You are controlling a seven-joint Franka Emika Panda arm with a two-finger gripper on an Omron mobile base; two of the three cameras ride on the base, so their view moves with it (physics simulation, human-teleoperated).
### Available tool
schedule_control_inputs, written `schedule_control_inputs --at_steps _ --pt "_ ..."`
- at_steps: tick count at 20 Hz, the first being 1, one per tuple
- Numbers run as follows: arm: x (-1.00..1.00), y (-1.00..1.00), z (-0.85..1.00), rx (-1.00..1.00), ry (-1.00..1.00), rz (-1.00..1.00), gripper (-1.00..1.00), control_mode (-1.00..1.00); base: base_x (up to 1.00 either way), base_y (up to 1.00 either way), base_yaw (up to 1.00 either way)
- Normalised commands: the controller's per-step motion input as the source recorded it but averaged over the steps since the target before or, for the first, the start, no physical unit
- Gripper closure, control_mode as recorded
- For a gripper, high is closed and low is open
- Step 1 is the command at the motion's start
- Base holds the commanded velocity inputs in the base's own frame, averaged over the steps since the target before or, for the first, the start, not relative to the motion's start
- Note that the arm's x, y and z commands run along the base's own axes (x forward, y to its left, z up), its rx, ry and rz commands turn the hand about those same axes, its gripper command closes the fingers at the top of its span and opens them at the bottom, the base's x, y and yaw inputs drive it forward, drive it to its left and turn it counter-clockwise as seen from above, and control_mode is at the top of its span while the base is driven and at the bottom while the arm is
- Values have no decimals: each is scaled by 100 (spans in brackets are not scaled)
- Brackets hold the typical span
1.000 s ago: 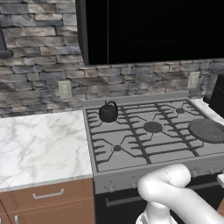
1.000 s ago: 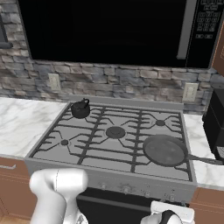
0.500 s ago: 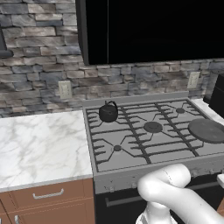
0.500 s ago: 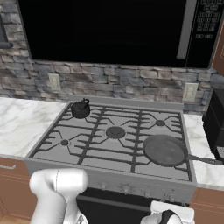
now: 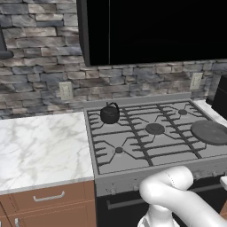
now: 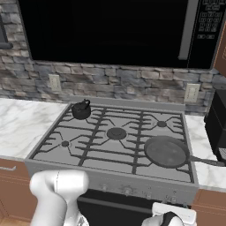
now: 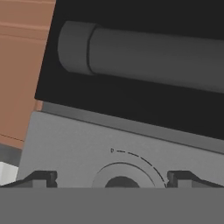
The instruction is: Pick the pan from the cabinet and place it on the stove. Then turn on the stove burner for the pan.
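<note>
A dark pan (image 6: pixel 166 152) sits on the front right burner of the grey stove (image 6: pixel 110 145), handle over the marble tabletop (image 6: pixel 204 167). The claw (image 7: pixel 112 178) hovers spread wide around a front knob (image 7: pixel 122 177), above the oven handle (image 7: pixel 144 52).

The white arm (image 5: pixel 170 195) rises at the near edge and bends over, so the hand goes down low at the near right. In the right base view the elbow (image 6: pixel 59 187) is at the near left and the hand (image 6: pixel 172 217) is at the bottom right. The gripper (image 7: pixel 112 179) has its two dark fingertips (image 7: pixel 41 178) wide apart, and nothing is held between them.
</note>
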Motion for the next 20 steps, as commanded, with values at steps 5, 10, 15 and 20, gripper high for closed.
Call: schedule_control_inputs --at_steps 5,10,15,20 --pt "0 0 5 0 0 0 -100 -100 0 0 0" --pt "0 0 0 0 0 0 -100 -100 0 0 0" --pt "0 0 0 0 0 0 -100 -100 0 0 0" --pt "0 0 0 0 0 0 -100 -100 0 0 0"
